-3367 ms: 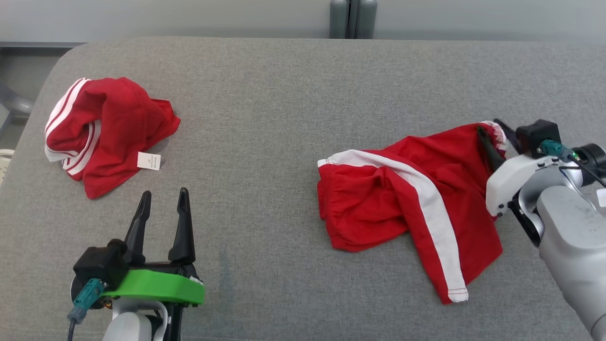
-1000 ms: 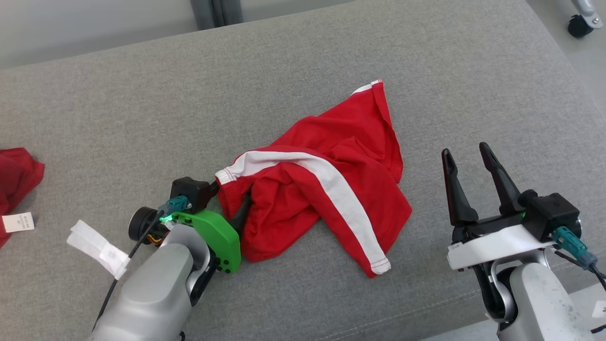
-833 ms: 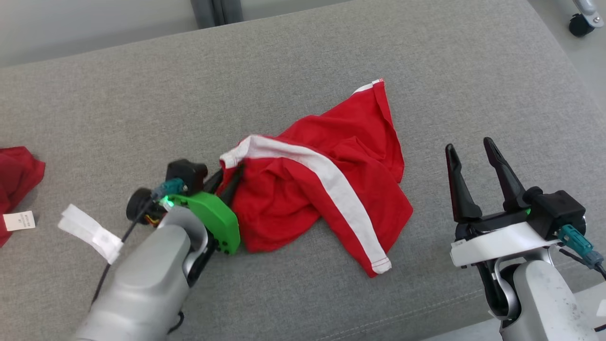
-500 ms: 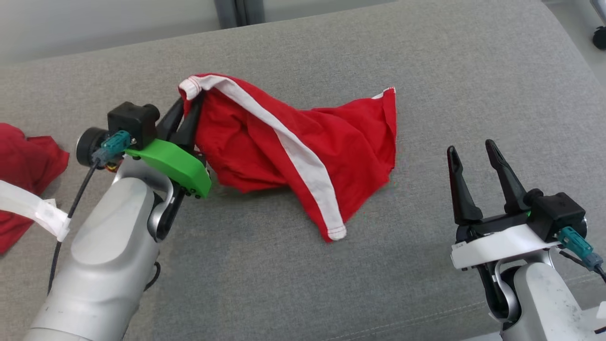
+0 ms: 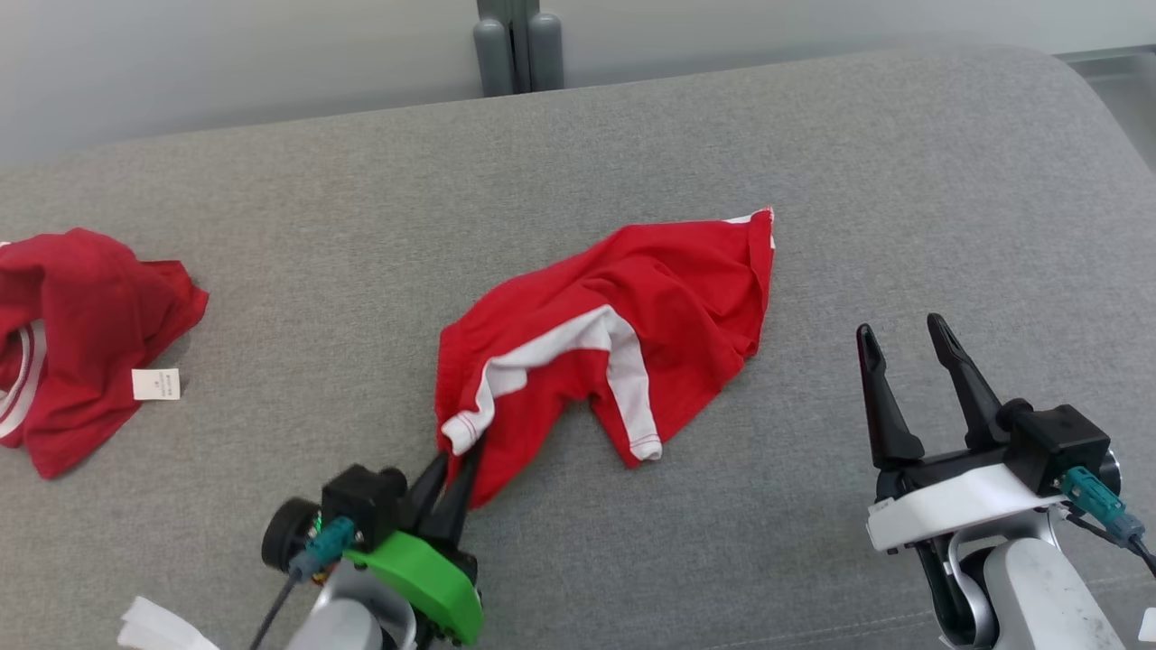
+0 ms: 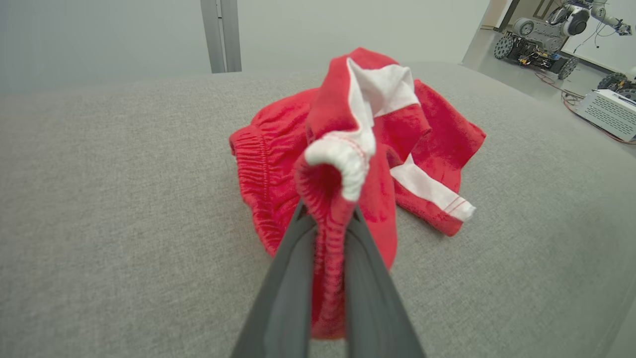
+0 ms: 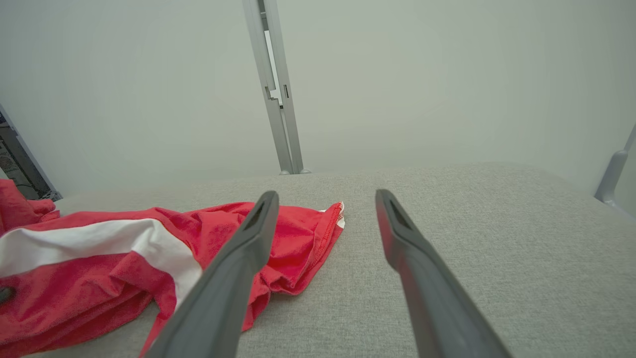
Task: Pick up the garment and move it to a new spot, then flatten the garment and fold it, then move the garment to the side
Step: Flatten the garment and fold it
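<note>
Garment [image 5: 632, 307] on cushion [image 5: 858, 153] centre, other garment [image 5: 81, 316] left

Left jaws pinch the garment [image 5: 668, 289] (red, white stripe) on the grey cushion [image 5: 813, 135]; right jaws gape.

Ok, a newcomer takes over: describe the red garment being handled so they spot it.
On the grey surface, look near the middle. The garment has one broad white stripe, its elastic edge pinched in the left end effector; the other red garment, far left, has thin stripes and a white tag.
</note>
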